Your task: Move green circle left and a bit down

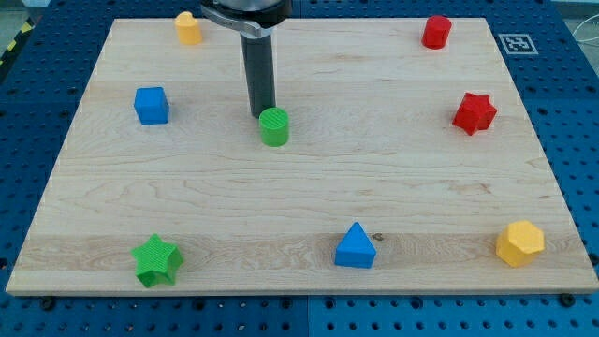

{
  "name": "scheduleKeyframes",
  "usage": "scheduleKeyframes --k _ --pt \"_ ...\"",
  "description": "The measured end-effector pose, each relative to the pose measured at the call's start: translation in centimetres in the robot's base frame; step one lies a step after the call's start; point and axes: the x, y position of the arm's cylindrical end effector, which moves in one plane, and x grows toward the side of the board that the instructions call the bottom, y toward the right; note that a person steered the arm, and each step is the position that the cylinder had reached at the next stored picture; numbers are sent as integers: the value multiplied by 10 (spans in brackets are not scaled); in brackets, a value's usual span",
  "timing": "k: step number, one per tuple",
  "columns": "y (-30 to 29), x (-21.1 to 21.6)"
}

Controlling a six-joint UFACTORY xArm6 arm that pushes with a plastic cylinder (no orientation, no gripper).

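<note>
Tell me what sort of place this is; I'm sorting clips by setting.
Probably a robotics lab bench: a wooden board with small coloured blocks, a blue perforated table, and a printed marker tag.

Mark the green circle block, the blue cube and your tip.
green circle block (274,125), camera view, top face
blue cube (151,105), camera view, front face
my tip (263,114), camera view, rod's lower end

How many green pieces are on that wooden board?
2. The green circle sits near the board's middle, just right of my tip. The green star lies at the view's bottom left. Nothing seems hidden, though the rod covers a little board.
</note>
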Motion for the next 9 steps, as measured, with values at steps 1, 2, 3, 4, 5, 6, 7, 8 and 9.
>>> scheduleKeyframes --k 1,2,3,4,5,6,7,8,9 --pt "14 0" --pt "43 1" --pt "53 0" --pt "55 3" --pt "50 22" --pt "36 40" --pt "2 47" --pt "-29 59" --pt "-47 64"
